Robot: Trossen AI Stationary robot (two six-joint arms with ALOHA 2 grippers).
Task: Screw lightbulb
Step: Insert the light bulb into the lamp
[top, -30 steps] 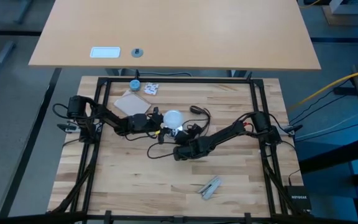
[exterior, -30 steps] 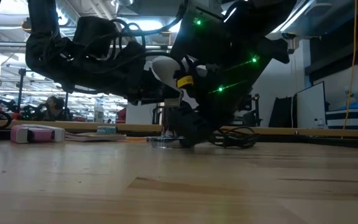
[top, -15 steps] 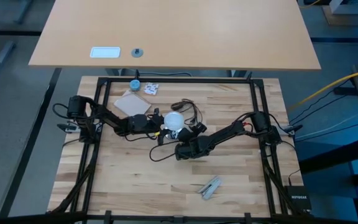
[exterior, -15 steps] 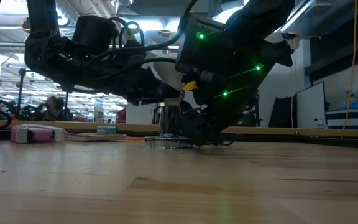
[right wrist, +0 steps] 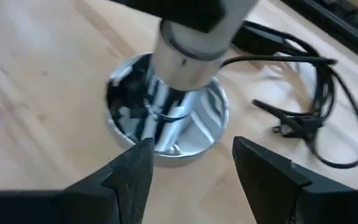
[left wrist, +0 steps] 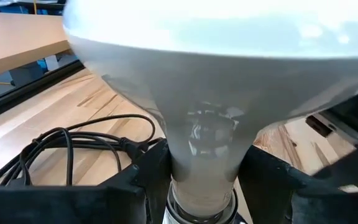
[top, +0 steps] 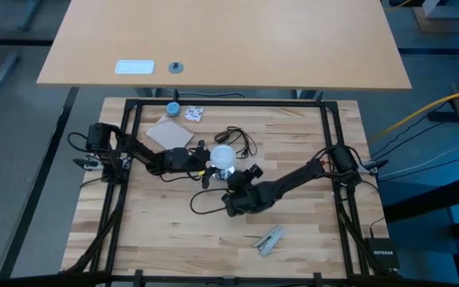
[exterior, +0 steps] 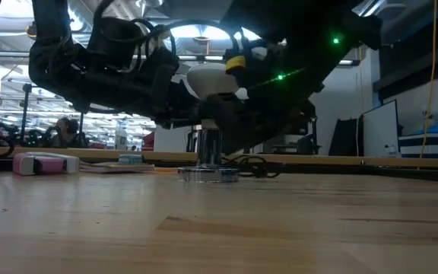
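Although the lightbulb already stands upright with its neck in the socket of the shiny round lamp base, the pictures do not prove the thread is fully home, so I judge the screwing to be under way, not finished.

The left pincer is clenched on the narrow neck of the bulb, one dark finger pressed to each side, with the globe rising directly above it and the socket collar just below.

The right pincer is released and grasps nothing; its fingers stand apart with the lamp base just ahead of them, near but not touching.

What is left, in my judgement: further turns of the bulb, then letting go.

From above, the bulb shows between the two arms on the worktop, with the black cord looped beyond it, but the grip is hidden. The left wrist view alone shows finger contact on the neck. The right wrist view alone shows the gap between that pincer and the base. The table-level view confirms the bulb is upright.
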